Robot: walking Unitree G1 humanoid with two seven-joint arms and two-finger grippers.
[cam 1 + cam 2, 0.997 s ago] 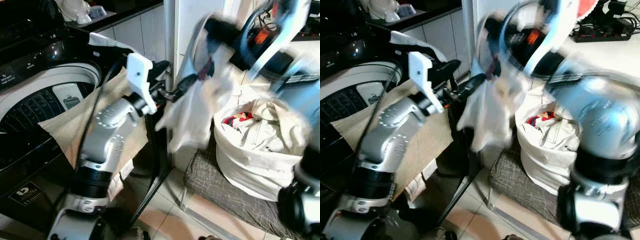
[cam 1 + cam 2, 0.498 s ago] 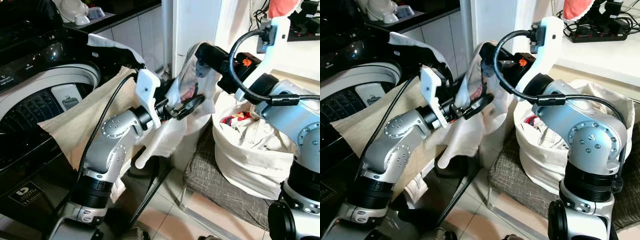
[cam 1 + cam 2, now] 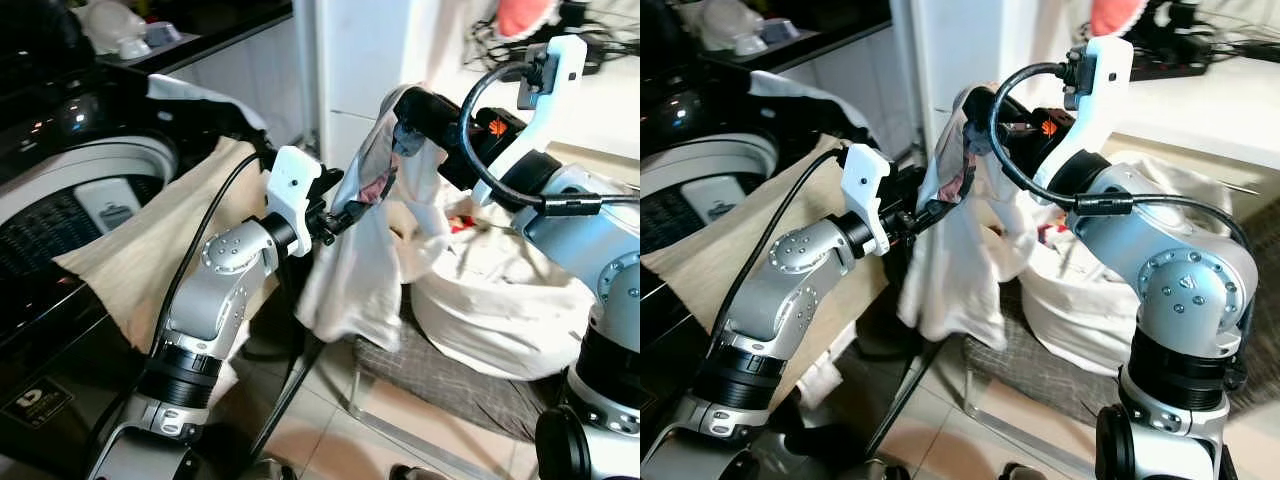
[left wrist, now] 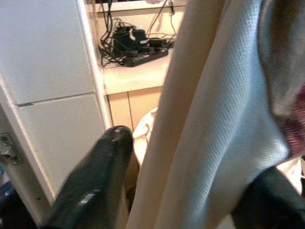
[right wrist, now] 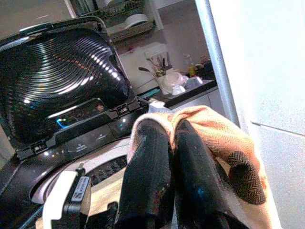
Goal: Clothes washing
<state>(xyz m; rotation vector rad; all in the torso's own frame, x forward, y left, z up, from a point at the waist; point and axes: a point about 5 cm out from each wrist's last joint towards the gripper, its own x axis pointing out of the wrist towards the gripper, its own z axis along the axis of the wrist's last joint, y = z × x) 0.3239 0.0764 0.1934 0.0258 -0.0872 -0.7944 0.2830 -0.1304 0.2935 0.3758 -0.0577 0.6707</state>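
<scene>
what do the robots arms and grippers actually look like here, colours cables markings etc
Both arms are silver metal with round, bolt-dotted joint housings and black ribbed collars near the base. Each wrist carries a white angular camera bracket fed by a looping black cable. The left gripper and right gripper have long glossy black fingers. The right forearm is black with a small orange mark.

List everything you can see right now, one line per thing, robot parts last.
Black top-loading washing machine: one, lid up, robot's left.
Beige cloth: one, draped over the washer's rim.
White hanging garment: one, held up between both arms.
White fabric laundry bag: one, full of clothes, on the grey mat.
Grey woven mat: one, on the floor.
Black power strip: one, on the white counter.
Left gripper: open around the garment.
Right gripper: shut on the garment's top.
</scene>
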